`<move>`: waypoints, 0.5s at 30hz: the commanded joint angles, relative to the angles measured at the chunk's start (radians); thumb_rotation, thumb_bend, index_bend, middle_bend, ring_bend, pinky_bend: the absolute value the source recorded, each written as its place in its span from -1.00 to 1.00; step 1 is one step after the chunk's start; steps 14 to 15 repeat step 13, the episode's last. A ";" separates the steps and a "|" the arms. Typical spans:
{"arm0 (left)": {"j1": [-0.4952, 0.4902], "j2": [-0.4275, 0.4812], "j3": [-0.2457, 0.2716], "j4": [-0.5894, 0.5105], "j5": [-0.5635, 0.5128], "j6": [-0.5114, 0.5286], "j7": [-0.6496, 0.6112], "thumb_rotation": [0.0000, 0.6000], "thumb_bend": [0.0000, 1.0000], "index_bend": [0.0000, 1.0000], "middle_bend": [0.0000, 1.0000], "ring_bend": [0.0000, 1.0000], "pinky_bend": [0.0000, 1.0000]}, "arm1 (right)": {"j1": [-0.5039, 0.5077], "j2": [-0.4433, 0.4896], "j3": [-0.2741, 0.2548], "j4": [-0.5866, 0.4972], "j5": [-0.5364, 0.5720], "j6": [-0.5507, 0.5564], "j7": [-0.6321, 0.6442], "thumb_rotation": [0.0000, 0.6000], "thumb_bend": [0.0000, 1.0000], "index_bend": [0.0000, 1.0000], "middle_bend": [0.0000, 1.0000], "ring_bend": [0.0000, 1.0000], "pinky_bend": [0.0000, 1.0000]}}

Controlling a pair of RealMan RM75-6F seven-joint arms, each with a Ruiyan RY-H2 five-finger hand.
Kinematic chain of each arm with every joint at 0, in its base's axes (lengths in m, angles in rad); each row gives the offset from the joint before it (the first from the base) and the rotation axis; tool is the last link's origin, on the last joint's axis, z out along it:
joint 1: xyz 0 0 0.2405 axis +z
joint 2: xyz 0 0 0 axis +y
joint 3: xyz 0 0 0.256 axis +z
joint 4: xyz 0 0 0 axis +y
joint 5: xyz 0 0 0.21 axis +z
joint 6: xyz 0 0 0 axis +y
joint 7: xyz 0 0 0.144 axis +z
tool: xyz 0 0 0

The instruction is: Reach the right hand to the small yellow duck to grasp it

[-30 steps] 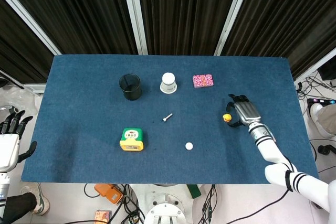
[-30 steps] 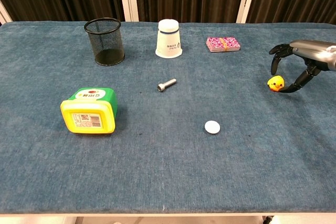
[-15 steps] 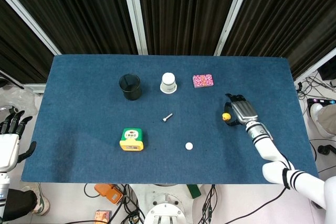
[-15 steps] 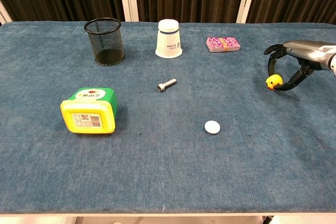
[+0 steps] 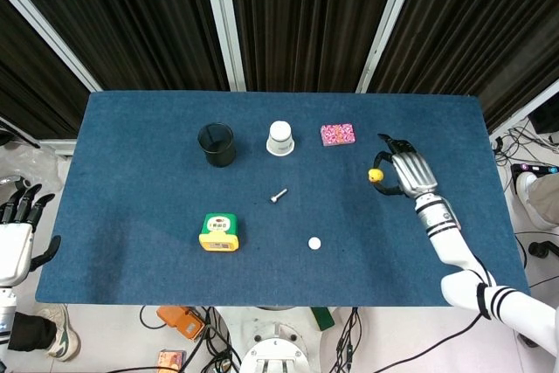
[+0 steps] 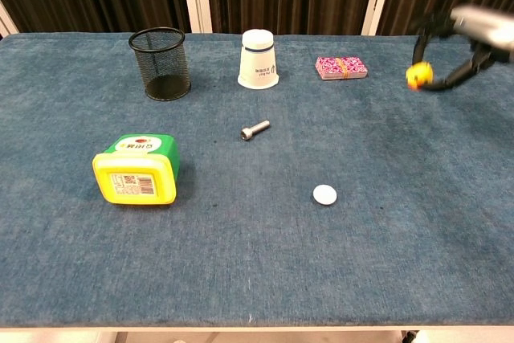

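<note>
Chest view, upper right of the frame: right hand (image 6: 470, 38) has the duck (image 6: 418, 75) pinched at its dark fingertips (image 6: 434, 86), raised clear of the table (image 6: 241, 263), though motion blur smears the grip. Head view shows the duck (image 5: 376, 176) at the hand's (image 5: 409, 173) left edge, fingers curled around it. Left hand (image 5: 16, 233) hangs at the lower left, fingers spread.

At the upper right of the chest view, the right hand (image 6: 470, 42) is smeared by motion blur and cut by the frame's edge, but its dark fingers can still be made out. The duck (image 6: 418, 75) beside it is a blurred yellow blob. The left hand (image 5: 16, 233) is clipped at the head view's lower left.
</note>
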 commanded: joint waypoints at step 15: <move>0.000 0.001 -0.001 0.000 -0.001 0.000 -0.002 1.00 -0.41 -0.66 -0.89 -0.90 -0.65 | 0.078 0.143 0.095 -0.221 0.020 -0.015 -0.075 1.00 0.13 0.36 -0.70 -0.58 -0.63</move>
